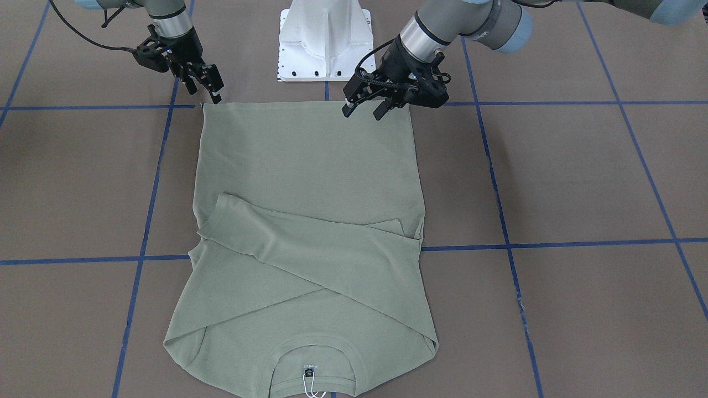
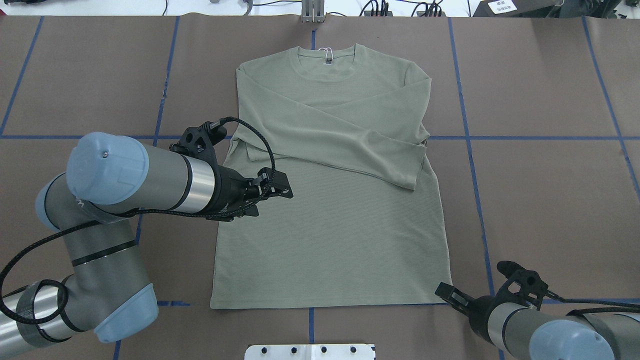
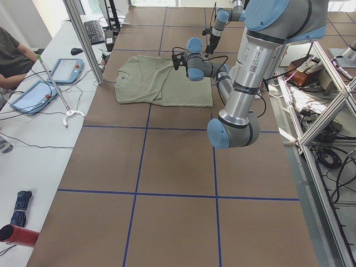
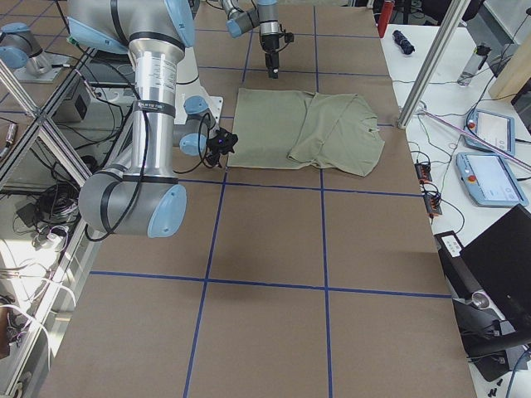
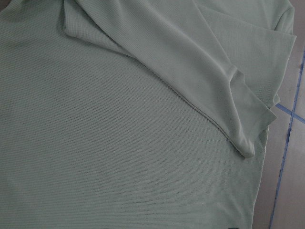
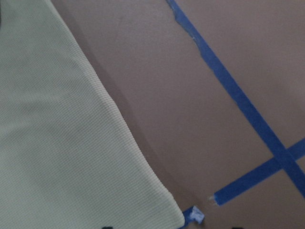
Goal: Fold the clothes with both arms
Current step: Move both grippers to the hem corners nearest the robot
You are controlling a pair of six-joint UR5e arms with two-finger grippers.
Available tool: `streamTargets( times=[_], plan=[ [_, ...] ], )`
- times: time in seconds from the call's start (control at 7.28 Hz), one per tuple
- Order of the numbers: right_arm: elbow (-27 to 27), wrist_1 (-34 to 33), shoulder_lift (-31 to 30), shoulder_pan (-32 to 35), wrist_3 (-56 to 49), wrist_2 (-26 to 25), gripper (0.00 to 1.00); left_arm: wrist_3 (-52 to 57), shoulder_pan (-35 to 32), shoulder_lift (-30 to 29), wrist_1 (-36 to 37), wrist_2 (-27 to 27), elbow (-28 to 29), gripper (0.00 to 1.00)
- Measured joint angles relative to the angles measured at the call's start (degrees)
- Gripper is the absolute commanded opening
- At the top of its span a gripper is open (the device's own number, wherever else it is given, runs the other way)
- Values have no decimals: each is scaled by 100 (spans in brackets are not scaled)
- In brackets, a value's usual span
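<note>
The sage-green shirt [image 1: 310,166] lies flat on the brown table [image 1: 581,177], both sleeves folded across its chest, neckline and label with string tag [image 1: 308,369] at the far end from the robot. It also shows in the overhead view [image 2: 330,225]. My left gripper [image 1: 364,113] is open and empty, held above the shirt's left part near the hem [image 2: 282,186]. Its wrist view shows mostly shirt fabric and a sleeve cuff [image 5: 248,143]. My right gripper [image 1: 206,95] is open and empty, just outside the hem's right corner [image 2: 440,289]. That corner [image 6: 176,214] shows in the right wrist view.
The white pedestal base [image 1: 325,44] stands just behind the hem. Blue tape lines [image 1: 553,243] grid the table. In the exterior left view a side desk with tablets [image 3: 67,69], a seated person [image 3: 11,55] and a metal post [image 3: 83,39] lie beyond the table's far edge.
</note>
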Motion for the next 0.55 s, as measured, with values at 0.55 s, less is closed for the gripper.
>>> streamTargets(
  times=[0.55],
  plan=[
    [-66,-5,28,-6,8,11,71,0,3,7,-1,-1,-6,87]
  ],
)
